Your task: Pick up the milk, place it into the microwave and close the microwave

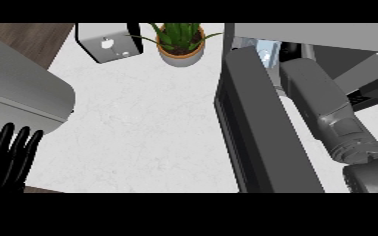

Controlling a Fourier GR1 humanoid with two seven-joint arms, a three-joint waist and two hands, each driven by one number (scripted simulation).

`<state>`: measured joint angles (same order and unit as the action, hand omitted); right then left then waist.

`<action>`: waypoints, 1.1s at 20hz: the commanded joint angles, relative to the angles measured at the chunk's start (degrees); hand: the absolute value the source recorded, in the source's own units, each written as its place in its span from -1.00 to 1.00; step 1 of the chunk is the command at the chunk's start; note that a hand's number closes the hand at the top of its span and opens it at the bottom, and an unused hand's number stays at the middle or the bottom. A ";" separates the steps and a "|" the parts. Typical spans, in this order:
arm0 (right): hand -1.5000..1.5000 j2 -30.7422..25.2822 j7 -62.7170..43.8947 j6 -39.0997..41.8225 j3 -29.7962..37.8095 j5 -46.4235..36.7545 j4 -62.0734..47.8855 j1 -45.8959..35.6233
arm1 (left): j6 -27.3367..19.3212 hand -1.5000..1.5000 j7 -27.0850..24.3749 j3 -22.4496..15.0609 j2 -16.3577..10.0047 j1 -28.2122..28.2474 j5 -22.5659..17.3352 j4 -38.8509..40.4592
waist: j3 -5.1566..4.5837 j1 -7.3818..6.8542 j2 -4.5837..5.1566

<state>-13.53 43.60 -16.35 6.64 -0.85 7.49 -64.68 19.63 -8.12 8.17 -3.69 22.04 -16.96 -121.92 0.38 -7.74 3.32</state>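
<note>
Milk carton (266,53) stands inside the microwave (310,32), behind its open door (258,125). Right forearm (317,100) extends inside; right hand hidden, so its grip cannot be told. Left hand (16,155) rests open, lower left.

My right forearm (325,110) runs past the open microwave door (258,130) toward the milk (267,52) inside; my left robot hand (16,155) rests open, near left.

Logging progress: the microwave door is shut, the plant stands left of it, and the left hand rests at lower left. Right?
No: the head view shows the microwave door open, not shut. The plant does stand left of it, and the left hand rests at lower left.
</note>
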 commanded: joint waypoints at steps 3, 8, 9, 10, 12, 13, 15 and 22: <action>-1.00 -0.70 -1.24 -14.48 -2.52 -3.89 -1.96 -2.55 | 0.27 -1.00 -0.22 -0.91 -0.60 -1.18 2.23 -0.16 | -0.31 -2.86 1.32; -1.00 0.18 -1.60 -19.82 -3.59 -5.38 -3.32 -2.85 | -0.92 -1.00 0.38 -0.62 -1.18 -3.92 4.04 0.49 | -0.12 -3.17 2.10; -1.00 0.00 -2.72 -19.89 -3.54 -5.40 -3.83 -3.44 | -0.39 -1.00 0.34 -1.34 -1.00 -2.39 4.53 0.39 | -0.15 -3.70 1.66; -1.00 -0.88 -3.29 -20.30 -3.97 -5.92 -3.91 -4.53 | -0.54 -1.00 0.23 -0.98 -1.06 -3.19 4.19 0.66 | -0.20 -3.86 1.74; -1.00 0.94 -2.62 -21.94 -4.07 -6.08 -4.20 -3.78 | -0.63 -1.00 0.69 -2.81 -0.43 -3.33 5.47 0.98 | -0.12 -3.78 1.83; -1.00 -1.35 -6.71 -26.92 -7.45 -9.74 -7.30 -3.29 | -0.77 -1.00 1.10 -2.44 -0.86 -3.63 5.58 0.83 | -0.45 -4.04 2.00; -1.00 2.08 -5.09 -14.81 -2.41 -4.29 -5.49 -3.15 | -0.88 -1.00 0.71 -3.17 -0.28 -4.06 6.11 1.79 | 0.04 -3.59 2.00; -1.00 2.70 -3.29 -8.09 -0.62 -2.98 -5.38 -2.73 | -1.32 -1.00 0.54 -5.36 0.77 -5.06 7.73 1.33 | 0.11 -3.45 1.74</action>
<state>-13.75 41.36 -24.62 3.80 -6.10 1.58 -66.95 18.80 -7.45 4.05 -3.72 17.36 -10.36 -120.48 0.57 -10.45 4.77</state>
